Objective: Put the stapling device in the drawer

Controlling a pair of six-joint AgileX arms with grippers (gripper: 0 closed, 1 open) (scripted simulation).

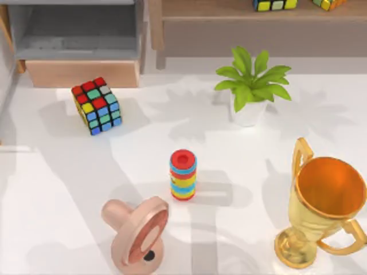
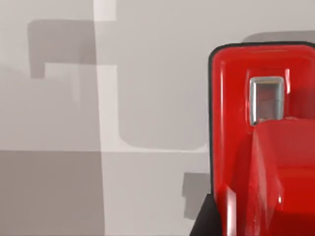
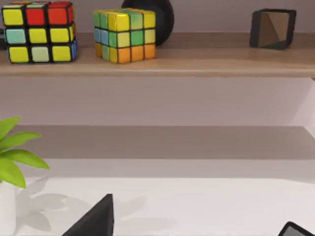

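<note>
Close up in the left wrist view, the stapler lies lengthwise under my left claw; its grip I cannot tell. Top view's upper left holds the open drawer.

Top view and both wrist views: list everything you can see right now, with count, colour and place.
drawer: 1, grey inside, tan front, open, table's far left.
stapler: 1, glossy red, close under left wrist camera.
cube: 1, multicoloured, on the table in front of the drawer.
ring stack: 1, red-topped, table centre.
plant: 1, green, white pot, right of centre.
trophy: 1, gold, near right.
pink round object: 1, near centre-left.
shelf: 1, brown, far side, holding two cubes.
right gripper: dark fingertips, facing the shelf.
</note>
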